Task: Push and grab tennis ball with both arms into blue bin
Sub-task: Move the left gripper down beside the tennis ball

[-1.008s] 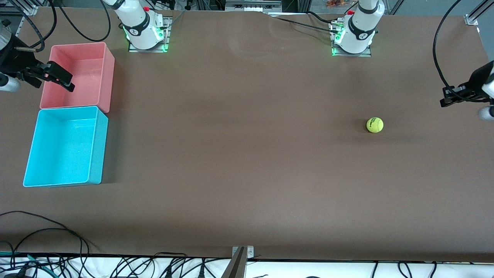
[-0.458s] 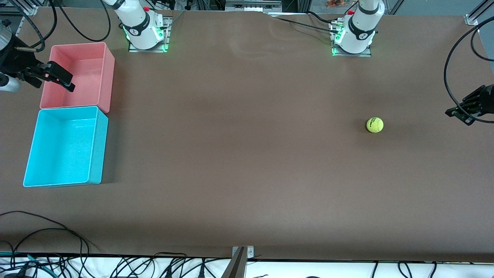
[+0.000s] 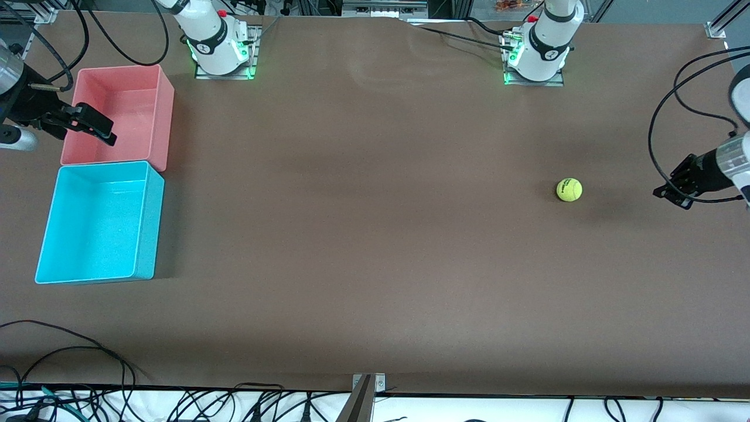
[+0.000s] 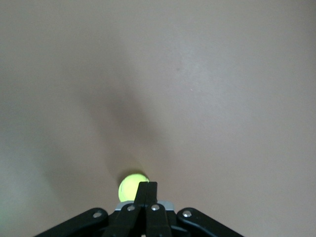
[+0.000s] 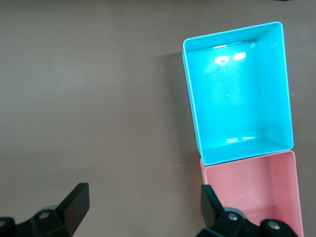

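The ball [image 3: 569, 190] lies on the bare brown surface [image 3: 375, 246] toward the left arm's end, well apart from both bins. The left gripper [image 3: 674, 193] is well above the table, just beside the ball on the side away from the bins, its fingers [image 4: 147, 195] pressed shut into a single blunt tip; in the left wrist view that tip lines up with the ball [image 4: 132, 185], with a gap between them. The right gripper [image 3: 94, 124] waits over the pink bin [image 3: 164, 99], fingers [image 5: 76, 202] spread wide and holding nothing. The blue bin [image 3: 146, 217] stands touching the pink bin, nearer the front camera, at the right arm's end, and looks empty.

The ball should be light, springy and fuzzy, so it will likely roll freely at a nudge and run on past where it is pushed. A closed tip meeting it off-centre would probably send it sideways, so contact wants to be at mid-height, straight along the line toward the bins. For the grab, the felt should give good friction; the fingers would best close across the widest part, since a grip above or below that could squeeze it out.

A dark logo mark shows on the ball's upper face, but the letters cannot be read. No other writing is legible.
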Available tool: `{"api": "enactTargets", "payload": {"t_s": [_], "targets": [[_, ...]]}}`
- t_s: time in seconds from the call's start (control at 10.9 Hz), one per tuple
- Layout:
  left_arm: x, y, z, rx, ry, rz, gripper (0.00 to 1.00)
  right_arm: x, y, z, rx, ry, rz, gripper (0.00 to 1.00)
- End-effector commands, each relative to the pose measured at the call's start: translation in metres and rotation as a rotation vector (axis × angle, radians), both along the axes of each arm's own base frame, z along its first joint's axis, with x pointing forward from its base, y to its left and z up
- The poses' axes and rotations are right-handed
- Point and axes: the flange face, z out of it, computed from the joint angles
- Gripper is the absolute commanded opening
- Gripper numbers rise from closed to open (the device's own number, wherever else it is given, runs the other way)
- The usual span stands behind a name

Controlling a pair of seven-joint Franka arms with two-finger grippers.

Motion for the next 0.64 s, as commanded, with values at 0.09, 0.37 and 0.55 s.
{"api": "enactTargets", "payload": {"t_s": [0.09, 0.37, 0.55], "targets": [[-0.038, -0.002, -0.070, -0.001, -0.023, 0.123, 0.00, 0.005, -0.008, 0.018, -0.020, -0.022, 0.000, 1.00], [-0.045, 0.008, -0.115, -0.004, 0.041, 0.214, 0.00, 0.007, -0.004, 0.019, -0.023, -0.027, 0.000, 1.00], [-0.047, 0.012, -0.135, 0.013, 0.024, 0.226, 0.00, 0.006, -0.007, 0.022, -0.021, -0.032, -0.003, 1.00]]}}
